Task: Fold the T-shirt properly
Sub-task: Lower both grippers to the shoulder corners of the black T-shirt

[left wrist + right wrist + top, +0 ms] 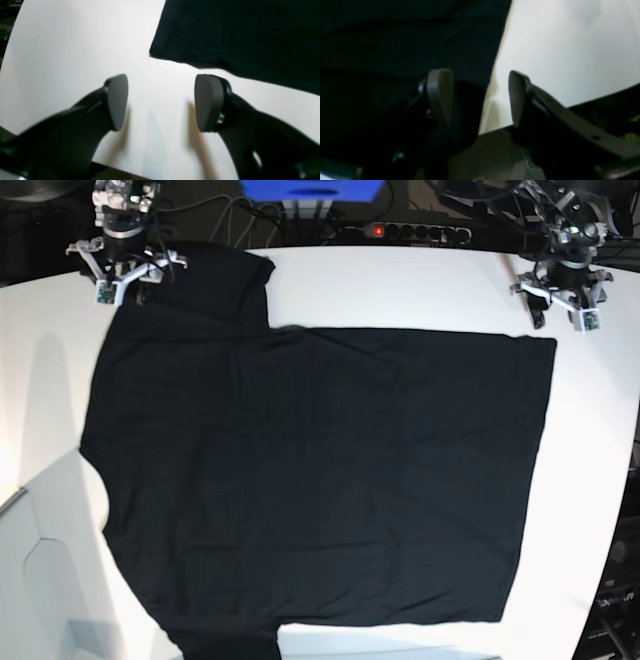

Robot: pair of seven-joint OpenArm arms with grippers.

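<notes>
While the big black cotton T-shirt (320,480) lies flat on the white table (400,285), long axis sideways, the right gripper (475,97) gapes empty over its sleeve, not touching it. Opposite, the left gripper (161,102) stands open and empty, hem corner just beyond its fingertips.

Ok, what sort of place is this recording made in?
Probably a robotics lab bench rather than a home. A black T-shirt lies spread on a plain white table, two arms are mounted at its far corners, and a power strip with cables runs along the table's back edge.
</notes>
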